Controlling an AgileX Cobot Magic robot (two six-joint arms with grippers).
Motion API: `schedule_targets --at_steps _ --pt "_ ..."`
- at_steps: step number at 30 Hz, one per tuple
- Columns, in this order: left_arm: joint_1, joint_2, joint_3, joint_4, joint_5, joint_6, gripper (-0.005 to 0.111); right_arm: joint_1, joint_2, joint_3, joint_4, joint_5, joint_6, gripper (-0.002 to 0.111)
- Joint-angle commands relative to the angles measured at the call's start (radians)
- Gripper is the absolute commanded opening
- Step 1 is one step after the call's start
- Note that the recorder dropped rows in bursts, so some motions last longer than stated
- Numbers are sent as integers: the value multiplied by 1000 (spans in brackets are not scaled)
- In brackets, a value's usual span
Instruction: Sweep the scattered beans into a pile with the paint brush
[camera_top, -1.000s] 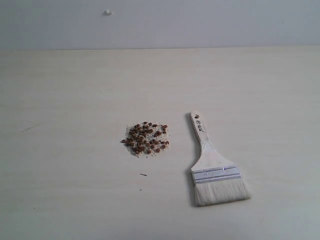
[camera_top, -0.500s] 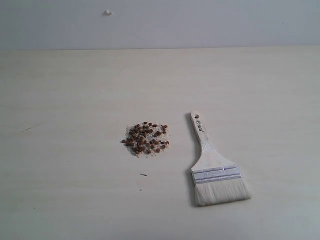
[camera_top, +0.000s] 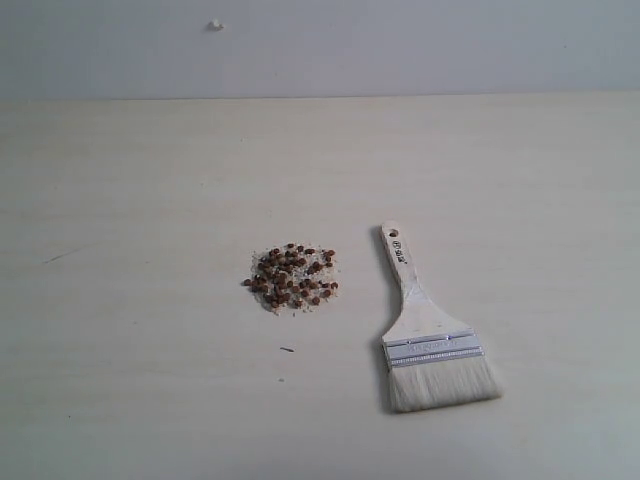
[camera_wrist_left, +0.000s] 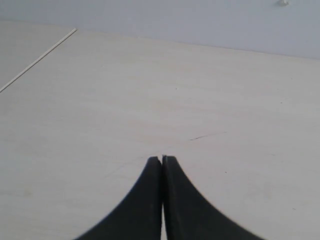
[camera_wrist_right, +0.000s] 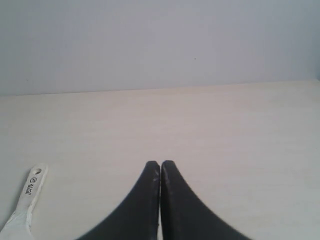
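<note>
Reddish-brown beans (camera_top: 291, 277) mixed with pale crumbs lie gathered in one compact pile at the table's middle in the exterior view. To their right the paint brush (camera_top: 425, 333) lies flat, whitish bristles toward the front edge, its holed handle end (camera_top: 391, 236) pointing away. The handle end also shows in the right wrist view as the paint brush (camera_wrist_right: 26, 200). No arm appears in the exterior view. My left gripper (camera_wrist_left: 162, 159) is shut over bare table with nothing between its fingers. The right gripper (camera_wrist_right: 160, 163) is shut too and empty.
A lone dark speck (camera_top: 287, 349) lies just in front of the pile. A faint dark scratch (camera_top: 58, 257) marks the pale wooden table (camera_top: 140, 180) at the left. A grey wall (camera_top: 400, 45) rises behind the table's far edge, and a table seam (camera_wrist_left: 37, 60) runs along one side.
</note>
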Motion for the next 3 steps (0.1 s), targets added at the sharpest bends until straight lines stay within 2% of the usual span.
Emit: schedule_targets --at_steps 1,3 --pt "-4 -2 5 3 -2 2 0 -4 -7 5 -6 1 -1 0" --pt "-4 -2 5 3 -2 2 0 -4 -7 5 -6 1 -1 0"
